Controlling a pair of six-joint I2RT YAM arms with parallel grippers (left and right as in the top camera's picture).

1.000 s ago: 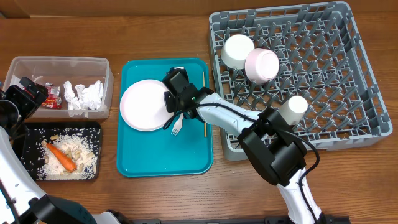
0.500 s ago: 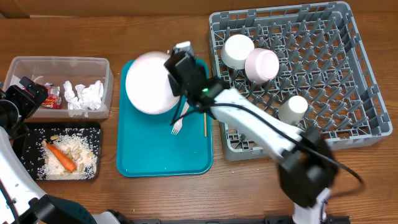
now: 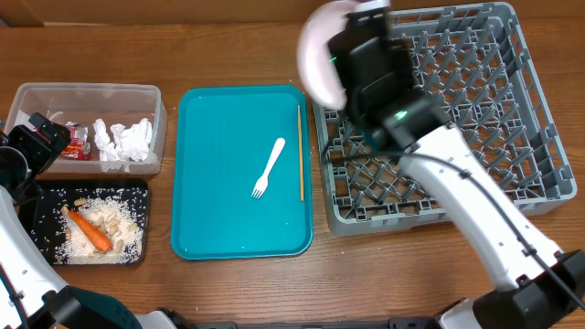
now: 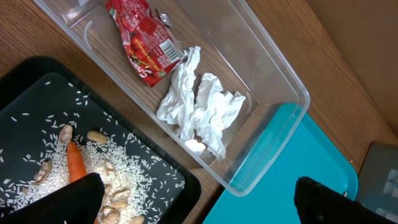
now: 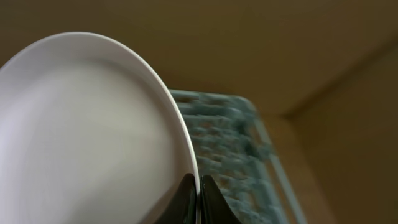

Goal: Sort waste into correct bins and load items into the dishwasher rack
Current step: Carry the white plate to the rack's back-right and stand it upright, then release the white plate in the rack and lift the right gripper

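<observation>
My right gripper (image 3: pixel 340 41) is shut on the rim of the white round plate (image 3: pixel 315 55) and holds it on edge above the back left corner of the grey dishwasher rack (image 3: pixel 512 110). The right wrist view shows the jaws (image 5: pixel 198 186) pinching the plate (image 5: pixel 93 124) with the rack (image 5: pixel 224 137) behind. The white fork (image 3: pixel 268 167) and a chopstick (image 3: pixel 301 151) lie on the teal tray (image 3: pixel 219 219). My left gripper (image 4: pixel 199 205) is open and empty above the black tray (image 4: pixel 25 93) and clear tub (image 4: pixel 280 68). The bowls and cup are hidden by my right arm.
The clear tub (image 3: pixel 87 91) holds the red wrapper (image 4: pixel 146 40) and crumpled tissue (image 4: pixel 202 106). The black tray (image 3: pixel 37 196) holds the carrot (image 3: pixel 90 230), rice and some nuts. The teal tray's corner (image 4: pixel 298 162) lies right of the tub.
My right gripper has lifted the plate off the teal tray and carried it right and back to the rack's left corner. The left arm has not moved.
</observation>
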